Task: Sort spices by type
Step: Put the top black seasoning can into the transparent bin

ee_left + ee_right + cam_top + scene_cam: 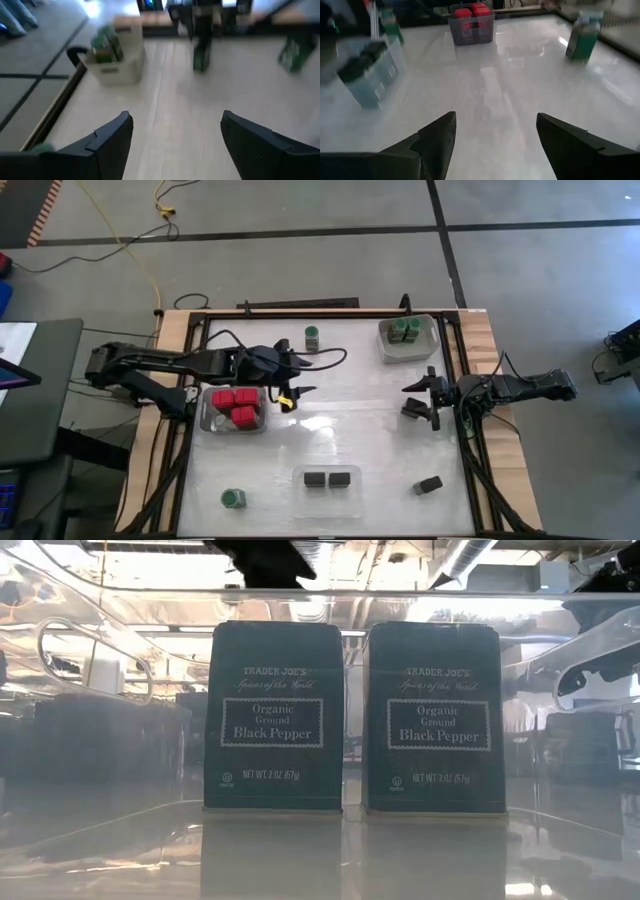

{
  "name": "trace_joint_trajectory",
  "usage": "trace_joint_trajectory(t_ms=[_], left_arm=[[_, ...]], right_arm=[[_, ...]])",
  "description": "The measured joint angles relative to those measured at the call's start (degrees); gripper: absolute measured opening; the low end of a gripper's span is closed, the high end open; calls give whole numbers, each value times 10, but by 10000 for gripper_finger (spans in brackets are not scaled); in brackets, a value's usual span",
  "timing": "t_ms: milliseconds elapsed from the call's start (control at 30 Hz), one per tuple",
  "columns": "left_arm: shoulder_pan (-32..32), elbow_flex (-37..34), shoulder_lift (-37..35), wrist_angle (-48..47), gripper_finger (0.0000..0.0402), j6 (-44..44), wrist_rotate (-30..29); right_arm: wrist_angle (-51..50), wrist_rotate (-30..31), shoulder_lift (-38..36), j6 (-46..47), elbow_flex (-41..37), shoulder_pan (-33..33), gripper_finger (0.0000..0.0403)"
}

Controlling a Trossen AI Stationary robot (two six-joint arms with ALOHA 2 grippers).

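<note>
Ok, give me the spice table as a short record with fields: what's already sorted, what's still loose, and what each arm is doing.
red spices: three in clear tray
green-lidded jars: two in grey tray; loose ones
black pepper boxes: two in clear tray; two loose
left gripper: open, empty, beside red tray
right gripper: open, empty, at right side

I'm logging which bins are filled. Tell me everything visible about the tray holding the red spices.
The tray is a small clear plastic bin with a grey look, upright on the white table's left side. It holds three red blocks packed together, tops showing. The left gripper hovers just beside it, open and empty, not touching.
</note>
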Motion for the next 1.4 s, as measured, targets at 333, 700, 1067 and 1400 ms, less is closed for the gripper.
trace_joint_trajectory(t_ms=[333, 700, 1067, 1400], left_arm=[[-3, 0, 34, 128, 290, -40, -9], [-8, 0, 40, 130, 290, -124, -10], [-15, 0, 40, 128, 290, -162, -10], [-29, 0, 40, 128, 290, -175, -10]], right_arm=[[2, 0, 0, -313, 0, -4, 302], [45, 7, 0, -263, -2, -4, 302], [48, 162, 0, -59, -2, -52, 302], [114, 165, 0, -28, -1, -86, 302]])
